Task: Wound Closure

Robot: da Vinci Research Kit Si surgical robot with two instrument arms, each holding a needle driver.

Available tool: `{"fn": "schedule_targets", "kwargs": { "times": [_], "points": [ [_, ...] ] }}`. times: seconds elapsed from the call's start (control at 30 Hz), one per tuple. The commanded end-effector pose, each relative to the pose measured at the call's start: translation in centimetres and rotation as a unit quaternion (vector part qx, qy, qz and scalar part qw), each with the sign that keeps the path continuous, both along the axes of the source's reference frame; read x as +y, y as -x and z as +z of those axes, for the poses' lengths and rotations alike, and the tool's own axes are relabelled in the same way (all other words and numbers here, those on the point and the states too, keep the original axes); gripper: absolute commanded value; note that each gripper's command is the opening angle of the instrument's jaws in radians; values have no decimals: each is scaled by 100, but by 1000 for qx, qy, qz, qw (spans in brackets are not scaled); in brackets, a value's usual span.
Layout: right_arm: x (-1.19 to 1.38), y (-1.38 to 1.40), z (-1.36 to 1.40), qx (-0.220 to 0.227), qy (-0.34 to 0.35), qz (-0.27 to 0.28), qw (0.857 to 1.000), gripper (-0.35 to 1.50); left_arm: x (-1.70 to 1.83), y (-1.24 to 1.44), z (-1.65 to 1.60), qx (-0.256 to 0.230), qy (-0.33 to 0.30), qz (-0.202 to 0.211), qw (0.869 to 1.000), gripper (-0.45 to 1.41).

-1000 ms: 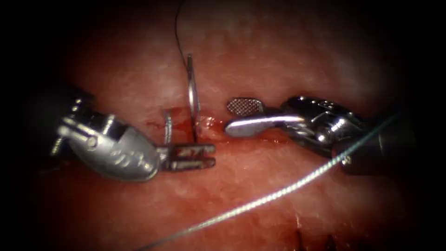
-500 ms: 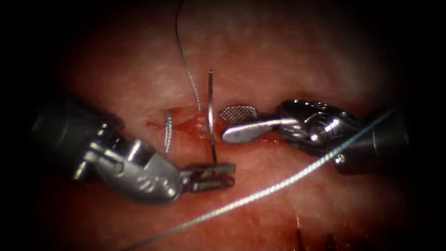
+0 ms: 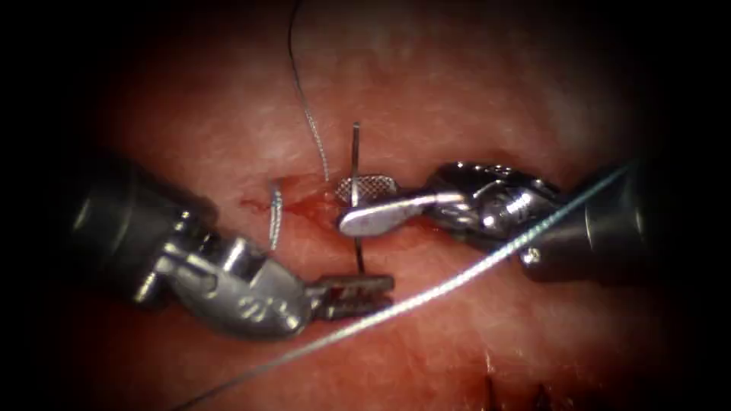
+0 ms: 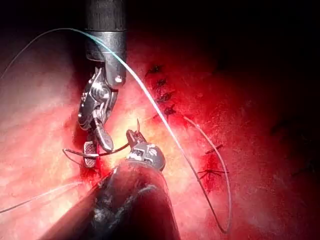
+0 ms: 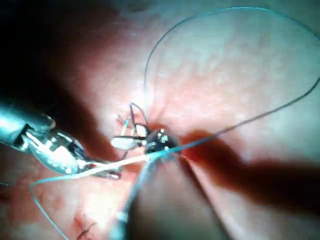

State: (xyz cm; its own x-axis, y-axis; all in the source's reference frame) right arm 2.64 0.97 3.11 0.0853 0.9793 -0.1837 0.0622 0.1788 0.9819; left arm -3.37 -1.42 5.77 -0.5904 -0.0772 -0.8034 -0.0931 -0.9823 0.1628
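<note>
My left tool (image 3: 384, 293) is shut on the curved needle (image 3: 355, 156) near its lower end. The needle stands upright over the cut (image 3: 304, 204), free of the tissue (image 3: 457, 84). My right tool (image 3: 343, 204) comes in from the right with its jaws open, and the needle's middle lies between them. The dark thread (image 3: 304, 106) drops from above to the cut just left of the needle. In the left wrist view the needle (image 4: 114, 149) spans from my left tool (image 4: 134, 136) to the open right tool (image 4: 95, 150).
A pale strand of thread (image 3: 457, 280) runs diagonally across the right tool's shaft and over the tips of the left tool's jaws. A stitch loop (image 3: 274, 217) sits left of the needle, with red fluid (image 3: 304, 205) beside it. Earlier stitches (image 4: 162, 95) line other closed cuts beside this one.
My left tool moved right and down, carrying the needle away from the stitch loop. The right tool slid left, and its open jaws now straddle the needle.
</note>
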Motion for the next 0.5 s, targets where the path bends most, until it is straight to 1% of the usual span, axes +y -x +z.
{"fn": "schedule_targets", "kwargs": {
  "times": [0.03,0.17,0.2,0.23,0.27,0.33,0.37,0.5],
  "points": [
    [-7,-11,5,0,-4,0,1000,79,-11,3,3,0,-2,1,1000,-45],
    [-6,-13,6,3,-4,-1,1000,69,-12,3,3,1,0,3,1000,-45],
    [-6,-12,6,3,-4,-1,1000,64,-12,3,3,1,0,3,1000,-45],
    [-6,-12,6,3,-7,-1,1000,54,-12,3,3,1,0,3,1000,-45],
    [-6,-12,6,3,-7,-2,1000,39,-12,3,3,1,0,3,1000,-45],
    [-7,-12,6,4,-6,-2,1000,-15,-12,3,3,1,2,4,1000,-45],
    [-8,-12,7,9,-5,-9,1000,-35,-12,3,3,0,2,5,1000,-45],
    [-9,-10,12,4,-3,-4,1000,-35,-11,3,2,0,1,6,1000,-45]
  ]
}}
